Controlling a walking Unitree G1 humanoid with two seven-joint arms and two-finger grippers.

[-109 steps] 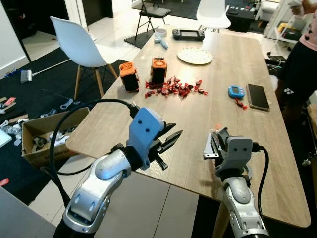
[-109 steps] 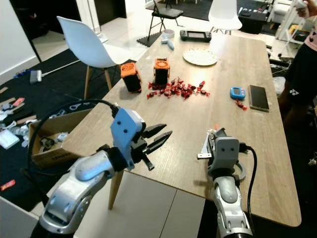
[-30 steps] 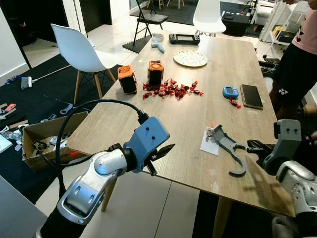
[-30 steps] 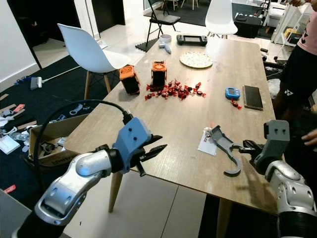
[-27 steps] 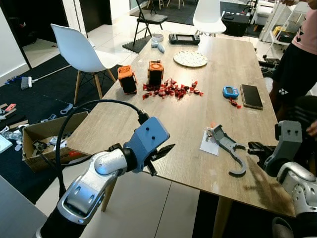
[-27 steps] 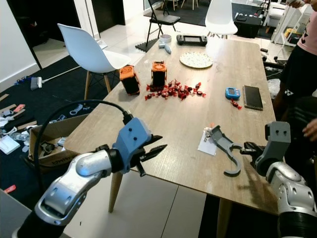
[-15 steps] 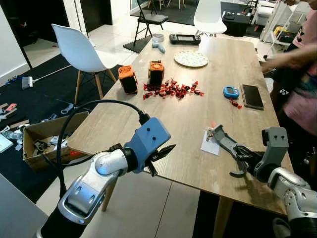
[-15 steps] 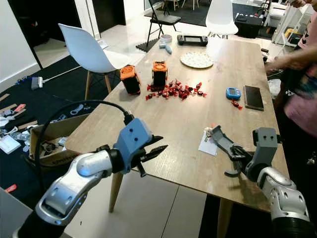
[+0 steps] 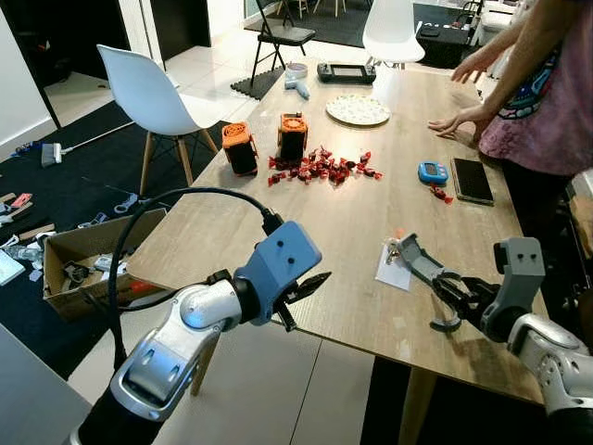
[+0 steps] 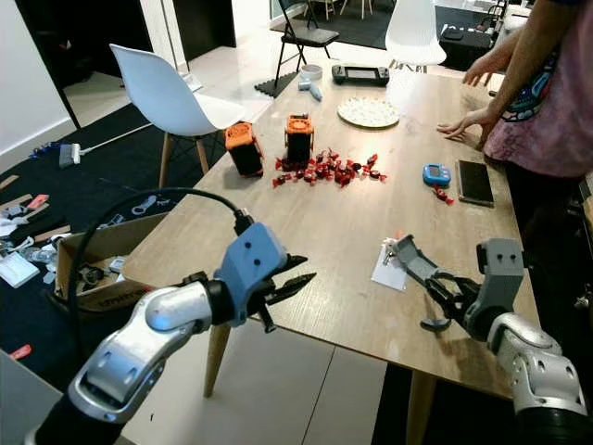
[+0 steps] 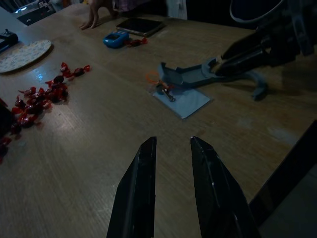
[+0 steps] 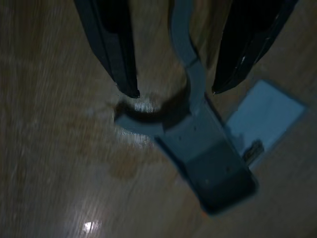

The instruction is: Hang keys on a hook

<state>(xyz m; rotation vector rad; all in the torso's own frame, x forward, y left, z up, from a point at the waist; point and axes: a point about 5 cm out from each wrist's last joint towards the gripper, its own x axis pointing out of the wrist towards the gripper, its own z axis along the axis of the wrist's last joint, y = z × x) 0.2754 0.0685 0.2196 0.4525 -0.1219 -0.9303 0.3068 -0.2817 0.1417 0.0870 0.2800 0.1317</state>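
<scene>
Your right gripper (image 12: 176, 91), fingers apart, straddles the grey plastic S-shaped hook (image 9: 428, 280) lower right in the left eye view; left gripper (image 11: 171, 142) slightly parted.

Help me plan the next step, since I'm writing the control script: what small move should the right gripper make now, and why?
Probably close the right gripper on the grey hook. Its open fingers already straddle the hook's curved neck as it lies flat on the table, with the keys resting by the hook's far end.
</scene>
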